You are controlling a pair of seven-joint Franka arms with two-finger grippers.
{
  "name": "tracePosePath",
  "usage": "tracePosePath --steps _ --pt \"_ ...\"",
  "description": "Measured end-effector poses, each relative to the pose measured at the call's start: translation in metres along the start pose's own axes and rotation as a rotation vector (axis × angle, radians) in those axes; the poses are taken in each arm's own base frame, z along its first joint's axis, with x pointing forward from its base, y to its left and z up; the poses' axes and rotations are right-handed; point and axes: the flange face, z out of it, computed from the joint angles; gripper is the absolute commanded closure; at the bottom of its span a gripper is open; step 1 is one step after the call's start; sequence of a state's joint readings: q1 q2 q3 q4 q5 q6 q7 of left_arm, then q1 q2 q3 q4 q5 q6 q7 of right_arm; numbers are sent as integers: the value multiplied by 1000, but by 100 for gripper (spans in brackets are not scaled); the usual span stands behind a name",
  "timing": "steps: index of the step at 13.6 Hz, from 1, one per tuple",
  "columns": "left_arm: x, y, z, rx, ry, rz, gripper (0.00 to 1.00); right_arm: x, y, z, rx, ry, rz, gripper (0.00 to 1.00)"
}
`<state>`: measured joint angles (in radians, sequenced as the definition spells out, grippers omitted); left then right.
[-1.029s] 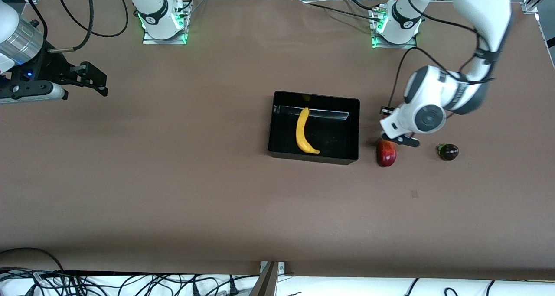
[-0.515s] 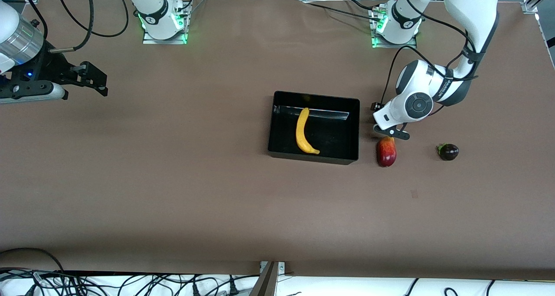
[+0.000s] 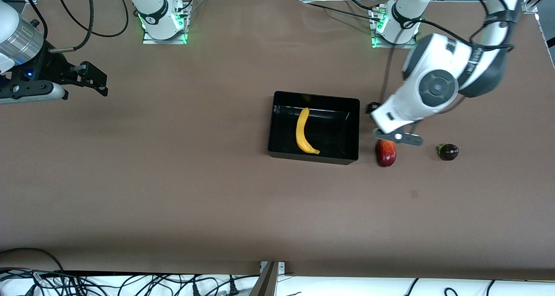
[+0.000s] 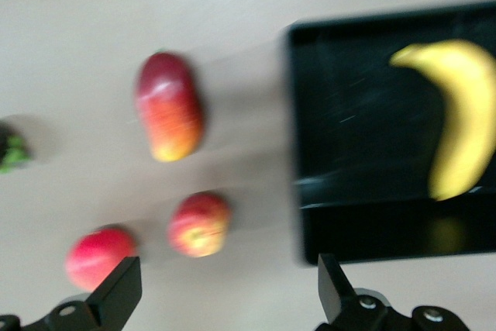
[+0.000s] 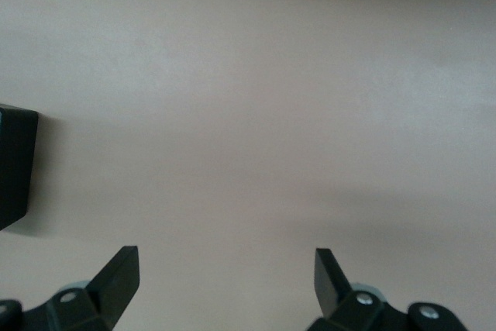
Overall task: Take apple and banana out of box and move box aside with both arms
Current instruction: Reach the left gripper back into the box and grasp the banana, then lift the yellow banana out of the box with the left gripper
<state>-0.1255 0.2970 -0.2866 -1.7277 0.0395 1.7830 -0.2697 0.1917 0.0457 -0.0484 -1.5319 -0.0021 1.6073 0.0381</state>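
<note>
The black box sits mid-table with the yellow banana lying in it. In the left wrist view the box and banana show again. The small red-and-yellow apple rests on the table beside the box. In the front view the left arm's wrist hides the apple. My left gripper hangs open and empty above the table by the apple. My right gripper waits open over bare table at the right arm's end, and its wrist view shows the same open jaws.
An oblong red-yellow mango lies beside the box toward the left arm's end, with a dark purple fruit past it. A round red fruit sits beside the apple. The right wrist view catches a box corner.
The left arm has lifted higher over the fruits beside the box and now looms larger. Box, banana, mango and purple fruit have stayed put. The right arm has not moved.
</note>
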Motion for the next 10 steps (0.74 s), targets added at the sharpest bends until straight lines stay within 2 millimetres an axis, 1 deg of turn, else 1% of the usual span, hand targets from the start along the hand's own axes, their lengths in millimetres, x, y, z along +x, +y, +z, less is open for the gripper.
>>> tracePosePath --steps 1,2,3,4,5,7,9,10 --pt "7 39 3 -7 5 -38 0 0 0 0 0 0 0 0" --pt "14 76 15 -12 4 -71 0 0 0 0 0 0 0 0" --pt "23 108 33 -24 14 -94 0 0 0 0 0 0 0 0" --pt "31 131 54 -43 32 -110 0 0 0 0 0 1 0 0" --pt "37 146 76 -56 39 -117 0 0 0 0 0 1 0 0" --pt "45 167 114 -77 45 -113 0 0 0 -1 0 3 0 0" --pt "48 181 147 -109 78 -102 0 0 0 -1 0 4 0 0" --pt "47 184 166 -127 101 -98 0 0 0 -1 0 4 0 0"
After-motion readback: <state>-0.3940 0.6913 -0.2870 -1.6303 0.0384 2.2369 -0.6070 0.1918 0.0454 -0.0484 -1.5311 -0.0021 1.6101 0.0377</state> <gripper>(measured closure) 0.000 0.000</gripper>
